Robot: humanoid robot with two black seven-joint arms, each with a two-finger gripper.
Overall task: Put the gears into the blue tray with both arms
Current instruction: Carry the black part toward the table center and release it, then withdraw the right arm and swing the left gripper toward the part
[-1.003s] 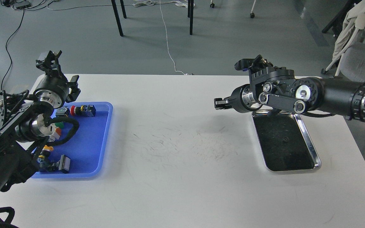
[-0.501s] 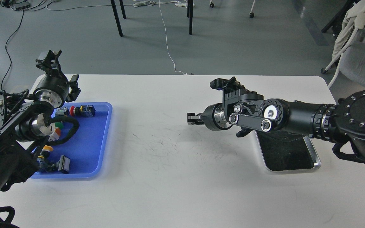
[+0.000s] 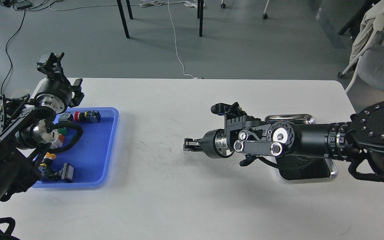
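The blue tray (image 3: 96, 150) lies at the table's left side with several coloured button switches (image 3: 86, 116) in it. My left gripper (image 3: 50, 62) is raised over the table's far left corner, behind the tray; its fingers are too dark to tell apart. My right arm reaches leftward low over the table. Its gripper (image 3: 188, 145) is near the table's middle, well to the right of the blue tray, small and dark, so anything between its fingers cannot be made out. No gears show; the right arm covers most of the steel tray (image 3: 290, 116).
The white table (image 3: 165, 200) has scuff marks at its centre. A grey chair with a draped cloth (image 3: 375, 53) stands off the far right corner. Black furniture legs (image 3: 123, 20) and cables lie on the floor behind the table.
My right arm has swung left and toward me, dropping lower, so its gripper went from beside the steel tray to the table's middle. The left arm has stayed put.
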